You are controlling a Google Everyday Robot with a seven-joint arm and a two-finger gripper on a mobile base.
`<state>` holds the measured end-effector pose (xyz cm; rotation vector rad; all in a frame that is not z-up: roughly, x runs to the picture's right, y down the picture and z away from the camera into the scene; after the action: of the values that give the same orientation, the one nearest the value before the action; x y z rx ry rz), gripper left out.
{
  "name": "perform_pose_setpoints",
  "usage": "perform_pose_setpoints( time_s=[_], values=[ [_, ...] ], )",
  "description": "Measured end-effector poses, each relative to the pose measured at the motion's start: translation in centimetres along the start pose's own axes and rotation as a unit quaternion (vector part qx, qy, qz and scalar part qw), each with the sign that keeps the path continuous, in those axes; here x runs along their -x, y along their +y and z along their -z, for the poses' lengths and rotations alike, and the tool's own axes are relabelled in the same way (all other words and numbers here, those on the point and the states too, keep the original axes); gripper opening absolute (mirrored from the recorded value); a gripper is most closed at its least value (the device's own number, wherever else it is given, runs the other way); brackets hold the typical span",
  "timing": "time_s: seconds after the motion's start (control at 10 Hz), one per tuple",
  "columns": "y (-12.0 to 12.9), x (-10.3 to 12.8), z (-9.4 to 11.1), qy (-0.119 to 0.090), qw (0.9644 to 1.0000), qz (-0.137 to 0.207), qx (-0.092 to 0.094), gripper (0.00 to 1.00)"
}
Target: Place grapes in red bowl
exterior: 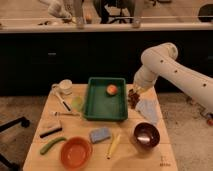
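The grapes (132, 99), a small dark reddish clump, are just right of the green tray (102, 112), at the tip of my gripper (133, 95). The gripper reaches down from the white arm (165, 65) on the right and is right on top of the grapes. I cannot tell if the grapes rest on the table or are lifted. The red bowl (76, 151), bright orange-red, stands empty at the table's front left, far from the gripper.
A reddish fruit lies in the green tray. A dark maroon bowl (146, 135) stands front right and a grey-blue cloth (148, 110) lies beside the grapes. A blue sponge (100, 134), a banana (113, 145), a green vegetable (51, 145) and a white mug (64, 86) are on the table.
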<state>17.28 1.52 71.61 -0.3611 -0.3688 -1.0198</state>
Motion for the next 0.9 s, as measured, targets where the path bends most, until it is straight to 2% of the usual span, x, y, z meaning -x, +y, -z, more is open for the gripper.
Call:
perform_pose_setpoints(
  time_s=[0.1,0.9],
  values=[
    [0.43,0.71,0.47,-0.003,1.0000,0.003,-0.002,0.00],
    [0.11,0.87,0.39,-0.003,1.0000,0.006,-0.003,0.00]
  ],
)
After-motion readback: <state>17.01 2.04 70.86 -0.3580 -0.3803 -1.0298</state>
